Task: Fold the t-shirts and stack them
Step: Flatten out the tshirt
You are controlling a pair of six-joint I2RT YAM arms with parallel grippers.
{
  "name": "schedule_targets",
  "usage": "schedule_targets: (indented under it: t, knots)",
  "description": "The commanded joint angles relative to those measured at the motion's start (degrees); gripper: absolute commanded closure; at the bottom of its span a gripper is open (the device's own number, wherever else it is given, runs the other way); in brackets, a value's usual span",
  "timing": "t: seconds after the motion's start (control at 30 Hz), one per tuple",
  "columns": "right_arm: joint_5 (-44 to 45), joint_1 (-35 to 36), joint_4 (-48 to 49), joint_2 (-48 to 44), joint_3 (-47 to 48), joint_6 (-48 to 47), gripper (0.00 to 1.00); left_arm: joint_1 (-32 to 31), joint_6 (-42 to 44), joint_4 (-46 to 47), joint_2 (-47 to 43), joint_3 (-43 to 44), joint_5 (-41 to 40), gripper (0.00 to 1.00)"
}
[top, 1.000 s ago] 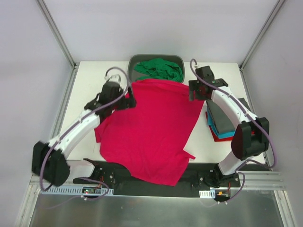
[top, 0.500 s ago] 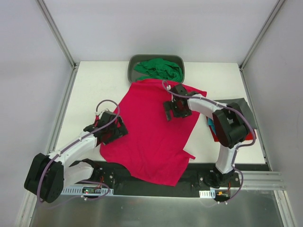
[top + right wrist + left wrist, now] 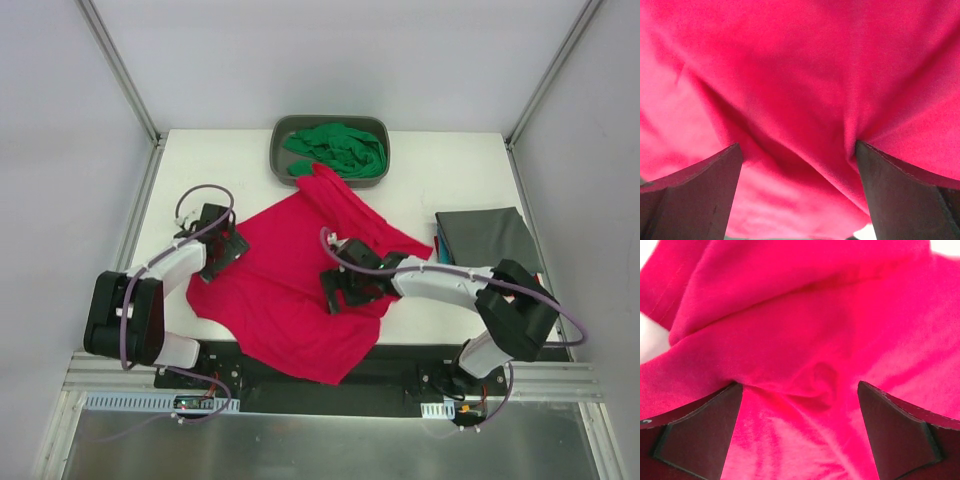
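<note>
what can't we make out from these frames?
- Top view: whatever lies under the dark grey shirt; it covers all but the edges of the cloth below.
- Top view: the tub floor, hidden by the green shirt.
- Wrist views: which part of the crimson-pink shirt they face; fabric fills both frames.
- Wrist views: whether the left gripper or right gripper touches the cloth; too close.

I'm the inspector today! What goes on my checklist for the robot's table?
Surface: white table, pink fabric hanging over its near edge.
Job's things: crimson-pink t-shirt rumpled mid-table; green t-shirt bunched in the tub; dark grey t-shirt folded, topping the stack at right.
Clutter: grey tub at the far edge.
Grippers: left gripper open at the pink shirt's left edge; right gripper open over its right part.
Cables: looped cable on each arm.
Surroundings: white walls, metal frame posts.
</note>
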Motion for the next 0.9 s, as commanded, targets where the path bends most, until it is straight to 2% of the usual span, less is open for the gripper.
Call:
schedule_targets:
  t: [0.0,0.1,0.23,0.33,0.43,0.6,0.87]
  knots:
    - [-6.78,10.45,-0.97,1.14,1.36,10.97,0.04,4.71,3.26,-4.09,6.12,6.53,-7.93,0.01]
    - [-10.90,15.30,-0.61,2.72,8.47,8.00,0.04,8.40,4.58,-4.97,10.95,12.59,-9.00,0.01]
    - [-14.78,16.54,-2.54,4.04,17.70,-0.35,0.04,10.25,8.00,-5.24,17.20,21.29,-6.27,0.01]
    - [-14.27,13.56,-5.34,4.75,22.01,-3.87,0.04,10.17,12.83,-5.15,20.63,27.62,-2.59,0.01]
    - [-10.05,7.86,-6.06,4.57,22.91,-5.46,0.04,10.17,16.18,-5.15,20.38,30.89,0.58,0.01]
    - [-4.51,-2.17,-7.81,9.83,25.35,-8.27,0.04,9.47,15.58,-5.15,13.45,24.58,3.74,0.01]
    - [-0.29,-6.57,-12.56,21.53,34.59,-11.09,0.04,6.21,11.09,-2.78,5.09,10.16,7.34,0.01]
